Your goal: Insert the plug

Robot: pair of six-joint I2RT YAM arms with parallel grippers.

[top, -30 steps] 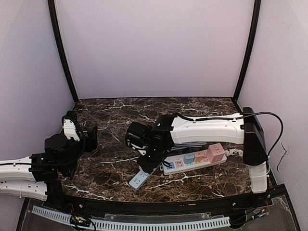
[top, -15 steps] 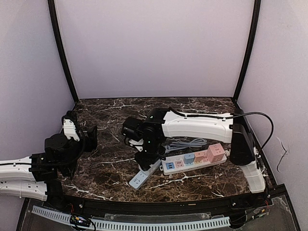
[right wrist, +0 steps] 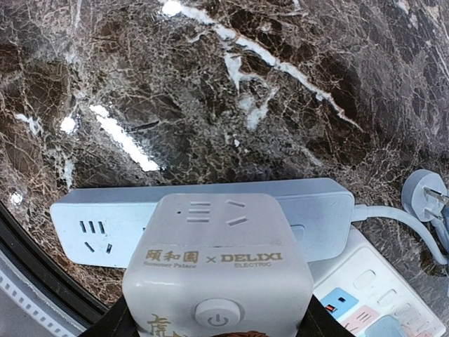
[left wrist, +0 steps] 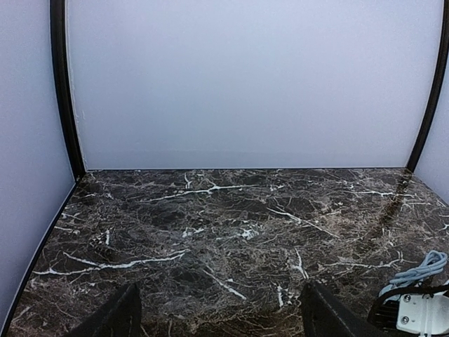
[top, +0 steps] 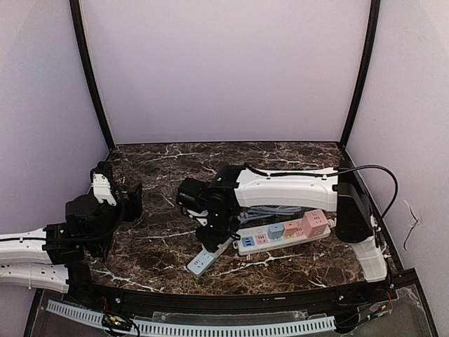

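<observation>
The plug is a white cube adapter (right wrist: 217,267) with a power button and "DELIXI" lettering. My right gripper (right wrist: 214,326) is shut on it, one dark finger on each side. The cube hangs directly over the middle of a light blue power strip (right wrist: 98,232) lying on the marble table; its underside is hidden, so I cannot tell whether they touch. From above, the right gripper (top: 210,230) sits over the blue strip (top: 199,264). My left gripper (top: 130,200) stands open at the table's left, nothing between its fingers (left wrist: 119,316).
A white power strip (top: 280,235) holding coloured cube adapters lies just right of the blue strip, touching it. A coiled grey cable (top: 270,210) lies behind it, and a loose round plug (right wrist: 424,196) on a white cord lies beside them. White walls enclose the table.
The right arm has swung a little to the left and folded its elbow in, keeping the cube over the blue strip. The left arm has not moved.
</observation>
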